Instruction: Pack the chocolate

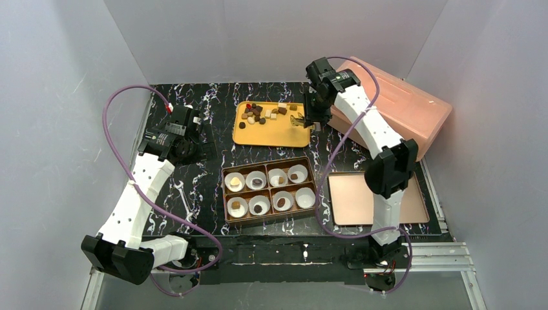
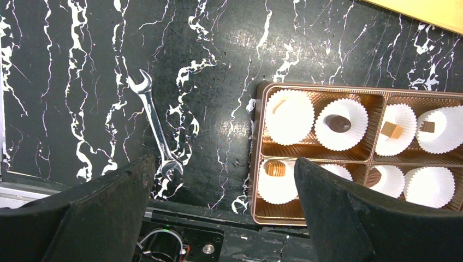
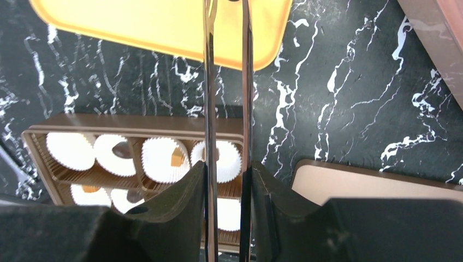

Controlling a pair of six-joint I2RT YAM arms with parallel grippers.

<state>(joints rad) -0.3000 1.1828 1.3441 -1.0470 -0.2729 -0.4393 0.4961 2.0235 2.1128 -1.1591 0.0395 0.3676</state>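
Loose chocolate (image 1: 265, 112) pieces, dark, tan and cream, lie on the back of the yellow tray (image 1: 271, 132). The brown box (image 1: 268, 213) holds white paper cups, several with one chocolate (image 2: 338, 124) each. My right gripper (image 1: 315, 117) hangs over the tray's right edge, shut on metal tongs (image 1: 300, 121). In the right wrist view the two tong blades (image 3: 210, 82) run up between my fingers (image 3: 185, 191), and their tips are cut off at the top. My left gripper (image 1: 192, 132) is wide open and empty, left of the tray; the left wrist view shows the box corner (image 2: 256, 164) below it.
A steel wrench (image 1: 184, 197) lies on the black marbled table left of the box. The box lid (image 1: 377, 198) rests to the box's right. A pink bin (image 1: 404, 106) stands at the back right, behind my right arm.
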